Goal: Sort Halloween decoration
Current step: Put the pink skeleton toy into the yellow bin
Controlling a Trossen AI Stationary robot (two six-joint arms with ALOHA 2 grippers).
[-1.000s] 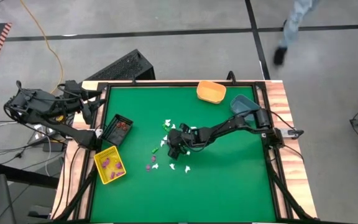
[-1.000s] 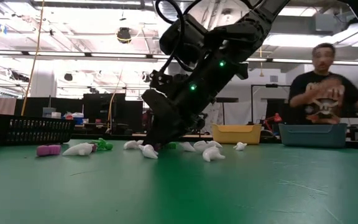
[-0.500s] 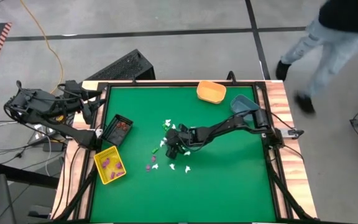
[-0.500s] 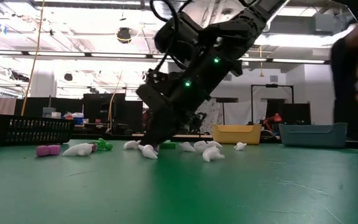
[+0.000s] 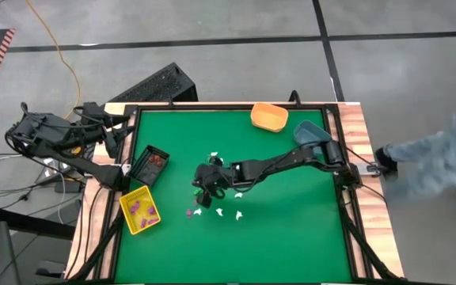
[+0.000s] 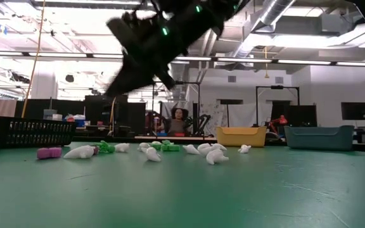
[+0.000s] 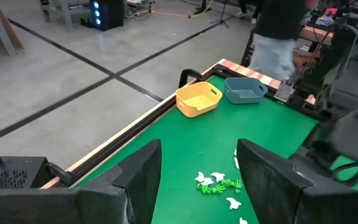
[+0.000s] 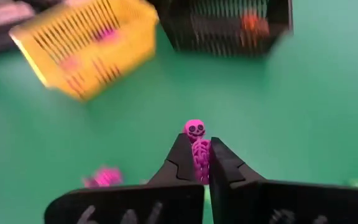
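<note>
A tiny pink plastic skeleton figure (image 8: 196, 148), skull outward, is pinched between the right gripper (image 8: 195, 163) fingers above the green mat. Small white ghost-shaped trinkets (image 6: 149, 154) and a green tangle (image 6: 106, 147) lie scattered mid-table; one purple piece (image 6: 49, 152) sits apart at their nine o'clock.

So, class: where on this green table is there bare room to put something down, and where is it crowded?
Bare mat lies between the trinket cluster and the right edge, and along the near edge. It is crowded mid-table, where the right gripper holds a purple skeleton, and by the yellow bin and black bin.
</note>
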